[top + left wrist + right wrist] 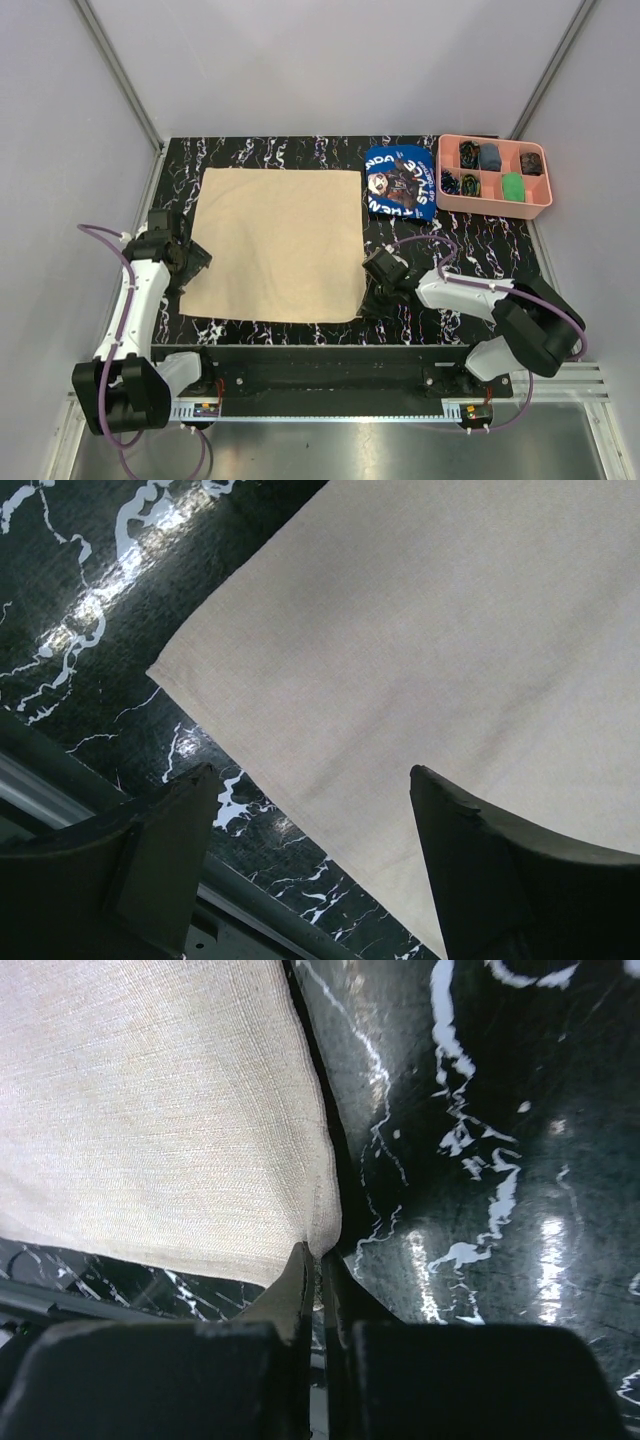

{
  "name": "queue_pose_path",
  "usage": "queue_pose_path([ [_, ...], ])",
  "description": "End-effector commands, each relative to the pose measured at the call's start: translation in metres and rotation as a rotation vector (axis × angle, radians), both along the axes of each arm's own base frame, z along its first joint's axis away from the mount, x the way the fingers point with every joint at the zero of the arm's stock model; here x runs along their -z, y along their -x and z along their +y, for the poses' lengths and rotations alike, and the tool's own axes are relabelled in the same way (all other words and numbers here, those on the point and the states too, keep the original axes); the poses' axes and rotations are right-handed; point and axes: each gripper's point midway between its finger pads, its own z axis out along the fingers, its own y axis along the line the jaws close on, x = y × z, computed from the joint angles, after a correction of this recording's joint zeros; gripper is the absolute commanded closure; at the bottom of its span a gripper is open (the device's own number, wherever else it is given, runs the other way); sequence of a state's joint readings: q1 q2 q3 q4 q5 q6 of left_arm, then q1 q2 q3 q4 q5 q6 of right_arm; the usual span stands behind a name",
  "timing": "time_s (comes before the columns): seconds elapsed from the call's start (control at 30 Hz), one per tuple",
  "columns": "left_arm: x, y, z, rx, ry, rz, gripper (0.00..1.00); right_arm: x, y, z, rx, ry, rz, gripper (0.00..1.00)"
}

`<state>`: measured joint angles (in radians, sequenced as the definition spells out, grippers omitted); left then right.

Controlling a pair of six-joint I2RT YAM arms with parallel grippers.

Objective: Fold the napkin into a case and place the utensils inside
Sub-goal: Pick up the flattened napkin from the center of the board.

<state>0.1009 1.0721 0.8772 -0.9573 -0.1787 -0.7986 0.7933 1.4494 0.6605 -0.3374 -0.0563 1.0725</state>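
The plain beige napkin point(278, 242) lies spread flat on the black marbled table point(470, 255). My right gripper point(372, 296) is shut on the napkin's near right corner; in the right wrist view the cloth point(160, 1110) is pinched between the jaws of this gripper point(321, 1260). My left gripper point(196, 262) is open at the napkin's near left edge; in the left wrist view the gripper point(312, 800) straddles the cloth's edge point(420, 650) without holding it. No utensils are clearly visible.
A blue printed cloth point(399, 181) lies at the back right of the napkin. A pink compartment tray point(493, 171) with small items stands at the far right corner. Grey walls enclose the table.
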Motion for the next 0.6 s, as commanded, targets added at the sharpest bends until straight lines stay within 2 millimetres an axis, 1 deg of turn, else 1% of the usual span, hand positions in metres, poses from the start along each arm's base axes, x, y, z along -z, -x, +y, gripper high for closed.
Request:
queue_pose_path([
  [0.0,0.017,0.008,0.013,-0.078,-0.013,0.068,0.19,-0.013,-0.017,-0.009,0.014,0.042,-0.125,1.00],
  [0.03,0.027,0.015,0.015,-0.096,-0.007,0.110,0.21,-0.022,-0.022,-0.009,0.017,0.035,-0.162,1.00],
  [0.07,0.032,0.020,0.018,-0.134,-0.001,0.133,0.22,-0.029,-0.027,-0.007,0.022,0.026,-0.188,1.00],
  [0.1,0.036,0.030,0.027,-0.199,0.012,0.165,0.23,-0.033,-0.031,-0.007,0.017,0.029,-0.214,1.00],
  [0.13,0.044,0.040,0.029,-0.238,0.029,0.199,0.30,-0.041,-0.036,-0.008,0.022,0.027,-0.247,1.00],
  [0.17,0.047,0.044,0.030,-0.277,0.057,0.203,0.33,-0.049,-0.042,-0.006,0.025,0.022,-0.274,1.00],
  [0.23,0.048,0.052,0.039,-0.353,0.061,0.203,0.38,-0.056,-0.048,-0.006,0.020,0.029,-0.312,1.00],
  [0.27,0.047,0.055,0.045,-0.387,0.036,0.205,0.39,-0.062,-0.052,-0.003,0.014,0.021,-0.329,1.00],
  [0.3,0.046,0.063,0.048,-0.420,0.029,0.225,0.39,-0.065,-0.054,-0.001,-0.003,0.018,-0.340,1.00],
  [0.33,0.046,0.064,0.051,-0.438,0.025,0.231,0.40,-0.067,-0.054,0.003,-0.020,0.006,-0.340,1.00],
  [0.4,0.051,0.061,0.053,-0.454,0.046,0.224,0.47,-0.069,-0.053,0.011,-0.053,-0.019,-0.334,1.00],
  [0.43,0.061,0.065,0.051,-0.457,0.058,0.262,0.52,-0.070,-0.055,0.014,-0.058,-0.031,-0.341,1.00],
  [0.47,0.067,0.063,0.044,-0.441,0.098,0.268,0.57,-0.071,-0.055,0.016,-0.067,-0.034,-0.343,1.00],
  [0.5,0.072,0.055,0.041,-0.428,0.128,0.251,0.63,-0.069,-0.055,0.015,-0.076,-0.031,-0.346,1.00],
  [0.53,0.082,0.058,0.034,-0.411,0.162,0.288,0.64,-0.069,-0.058,0.014,-0.071,-0.029,-0.350,1.00],
  [0.57,0.086,0.062,0.032,-0.409,0.171,0.312,0.64,-0.067,-0.058,0.012,-0.069,-0.028,-0.345,1.00],
])
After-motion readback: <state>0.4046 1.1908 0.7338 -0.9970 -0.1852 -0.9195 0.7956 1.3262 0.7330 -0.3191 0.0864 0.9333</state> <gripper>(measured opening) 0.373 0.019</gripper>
